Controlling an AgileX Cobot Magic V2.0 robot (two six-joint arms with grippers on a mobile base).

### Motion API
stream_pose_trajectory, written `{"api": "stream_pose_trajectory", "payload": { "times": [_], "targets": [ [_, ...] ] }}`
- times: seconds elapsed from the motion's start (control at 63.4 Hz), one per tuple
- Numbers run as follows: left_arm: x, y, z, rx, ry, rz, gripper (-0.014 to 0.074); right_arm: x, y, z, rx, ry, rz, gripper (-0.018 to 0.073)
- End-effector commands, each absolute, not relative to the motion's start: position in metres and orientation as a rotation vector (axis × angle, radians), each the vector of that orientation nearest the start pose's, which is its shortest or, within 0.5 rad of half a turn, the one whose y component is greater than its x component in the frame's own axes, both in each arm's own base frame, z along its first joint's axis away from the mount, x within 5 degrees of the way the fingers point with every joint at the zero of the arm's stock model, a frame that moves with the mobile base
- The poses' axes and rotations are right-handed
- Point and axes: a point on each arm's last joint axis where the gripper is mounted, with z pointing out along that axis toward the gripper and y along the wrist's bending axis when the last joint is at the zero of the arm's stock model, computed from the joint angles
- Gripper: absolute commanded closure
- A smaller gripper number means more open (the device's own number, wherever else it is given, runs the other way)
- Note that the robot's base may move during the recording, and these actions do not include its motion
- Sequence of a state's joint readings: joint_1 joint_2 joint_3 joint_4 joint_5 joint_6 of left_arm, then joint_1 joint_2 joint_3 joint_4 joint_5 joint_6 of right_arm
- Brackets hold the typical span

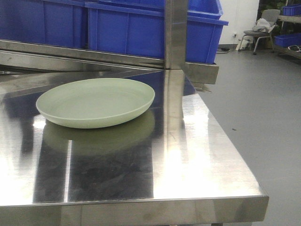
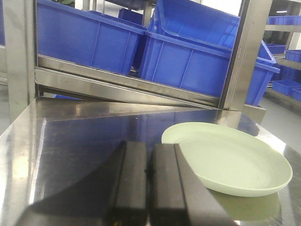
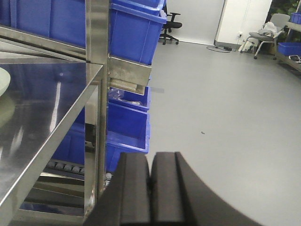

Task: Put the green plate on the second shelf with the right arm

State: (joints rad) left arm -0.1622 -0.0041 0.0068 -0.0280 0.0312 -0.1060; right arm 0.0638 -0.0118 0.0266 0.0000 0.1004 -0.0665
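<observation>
one round pale-green plastic plate (image 1: 96, 101) lies flat on shiny steel table (image 1: 197, 160). black left gripper (image 2: 148, 183) beside it and black right gripper (image 3: 150, 188) past the table edge are pressed together, empty; right should open, come in low, pinch the rim

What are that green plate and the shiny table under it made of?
The green plate looks like matte plastic, probably: even pale colour, no glare. The table looks like brushed stainless steel: streaky grain, mirror-like reflection of the plate.
</observation>
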Motion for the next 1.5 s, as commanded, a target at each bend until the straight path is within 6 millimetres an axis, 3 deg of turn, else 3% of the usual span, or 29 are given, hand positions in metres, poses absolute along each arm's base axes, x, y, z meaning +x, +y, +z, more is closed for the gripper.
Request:
{"api": "stream_pose_trajectory", "payload": {
  "times": [0.0, 0.568, 0.647, 0.788, 0.993, 1.104, 1.277, 1.435, 1.482],
  "targets": [
    [0.055, -0.009, 0.204, 0.014, 1.456, -0.254, 0.0466, 0.054, 0.003, 0.210, -0.099, 1.476, -0.009, 0.0510],
    [0.055, -0.009, 0.204, 0.014, 1.456, -0.254, 0.0466, 0.054, 0.003, 0.211, -0.099, 1.466, -0.009, 0.0510],
    [0.055, -0.009, 0.204, 0.014, 1.456, -0.254, 0.0466, 0.053, 0.003, 0.220, -0.063, 1.365, 0.022, 0.0510],
    [0.055, -0.009, 0.204, 0.014, 1.456, -0.254, 0.0466, 0.047, -0.001, 0.244, 0.215, 1.187, 0.353, 0.0510],
    [0.055, -0.009, 0.204, 0.014, 1.456, -0.254, 0.0466, 0.052, 0.012, 0.278, 0.169, 1.522, 0.499, 0.0510],
    [0.055, -0.009, 0.204, 0.014, 1.456, -0.254, 0.0466, 0.068, 0.022, 0.309, 0.049, 1.538, 0.539, 0.0510],
    [0.055, -0.009, 0.204, 0.014, 1.456, -0.254, 0.0466, 0.120, 0.062, 0.356, -0.092, 1.524, 0.661, 0.0510],
    [0.055, -0.009, 0.204, 0.014, 1.456, -0.254, 0.0466, 0.170, 0.086, 0.386, -0.110, 1.464, 0.625, 0.0510],
    [0.055, -0.009, 0.204, 0.014, 1.456, -0.254, 0.0466, 0.189, 0.091, 0.383, -0.105, 1.538, 0.598, 0.0510]
  ]
}}
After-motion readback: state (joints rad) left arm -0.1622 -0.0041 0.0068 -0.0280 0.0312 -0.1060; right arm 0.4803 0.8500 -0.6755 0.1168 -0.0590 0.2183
